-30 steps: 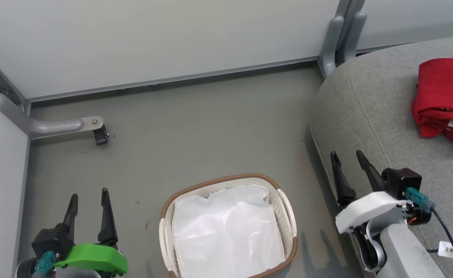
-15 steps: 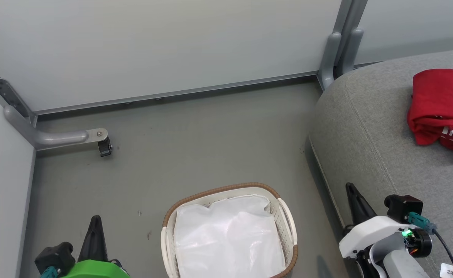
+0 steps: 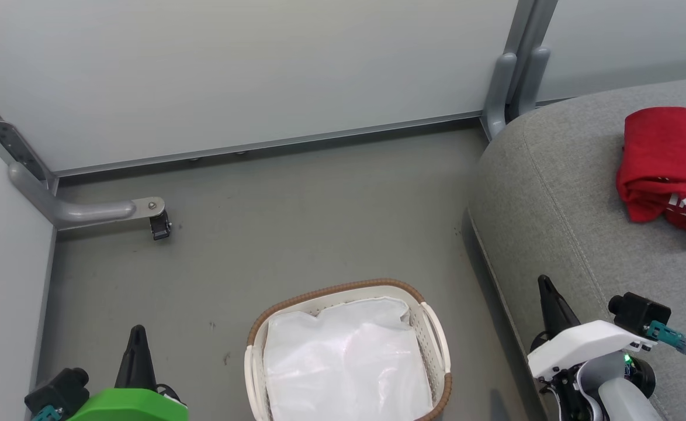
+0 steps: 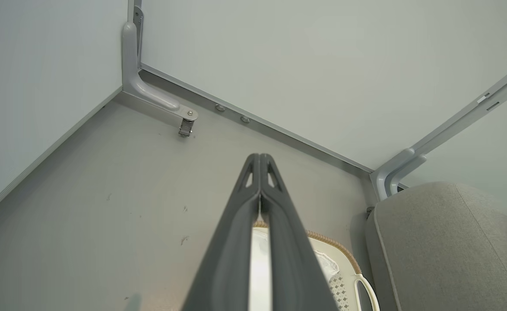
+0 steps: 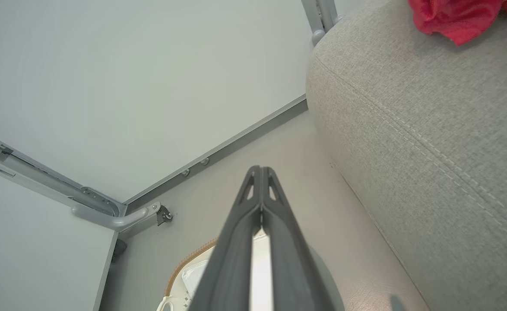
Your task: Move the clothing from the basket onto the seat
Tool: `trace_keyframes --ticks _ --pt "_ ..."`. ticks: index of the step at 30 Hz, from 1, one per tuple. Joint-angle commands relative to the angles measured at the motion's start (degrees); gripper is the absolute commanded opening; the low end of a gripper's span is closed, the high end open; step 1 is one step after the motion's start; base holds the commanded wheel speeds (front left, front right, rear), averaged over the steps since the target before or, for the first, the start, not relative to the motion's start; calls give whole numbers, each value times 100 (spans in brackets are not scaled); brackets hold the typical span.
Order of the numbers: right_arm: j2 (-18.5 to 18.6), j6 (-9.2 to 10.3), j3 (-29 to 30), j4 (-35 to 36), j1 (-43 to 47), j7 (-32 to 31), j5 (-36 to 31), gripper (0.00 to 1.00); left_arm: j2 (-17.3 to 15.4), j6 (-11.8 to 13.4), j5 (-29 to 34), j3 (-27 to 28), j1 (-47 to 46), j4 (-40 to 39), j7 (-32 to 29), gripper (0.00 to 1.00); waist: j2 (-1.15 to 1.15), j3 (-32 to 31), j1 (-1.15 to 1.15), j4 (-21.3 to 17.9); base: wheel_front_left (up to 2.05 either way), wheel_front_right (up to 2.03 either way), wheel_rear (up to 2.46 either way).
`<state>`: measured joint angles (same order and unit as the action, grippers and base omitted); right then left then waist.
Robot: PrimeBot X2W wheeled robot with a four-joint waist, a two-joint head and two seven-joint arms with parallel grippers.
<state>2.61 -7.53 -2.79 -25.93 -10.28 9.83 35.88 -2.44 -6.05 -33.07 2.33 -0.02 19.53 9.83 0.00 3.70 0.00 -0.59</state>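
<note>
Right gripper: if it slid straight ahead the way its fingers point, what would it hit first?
Most likely the grey floor near the foot of the wall, though depth is hard to judge. The right gripper, shut, points past the edge of the seat, with nothing nearer in its line.

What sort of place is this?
Likely a staged test cell, not a home: pale partition panels on grey metal posts, a large grey woven-fabric sofa cushion, an oval white perforated plastic laundry basket.
</note>
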Motion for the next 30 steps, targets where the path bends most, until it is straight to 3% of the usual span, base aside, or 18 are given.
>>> trace_keyframes --ticks 1,30 --pt "28 1 54 145 -33 -56 242 0 -26 -28 -264 44 -179 -108 -56 0 0 -6 0 1 0 0 0" --pt "33 3 389 554 134 -654 2282 0 -40 -76 -2402 191 -370 -285 -654 0 0 -100 0 17 0 0 0"
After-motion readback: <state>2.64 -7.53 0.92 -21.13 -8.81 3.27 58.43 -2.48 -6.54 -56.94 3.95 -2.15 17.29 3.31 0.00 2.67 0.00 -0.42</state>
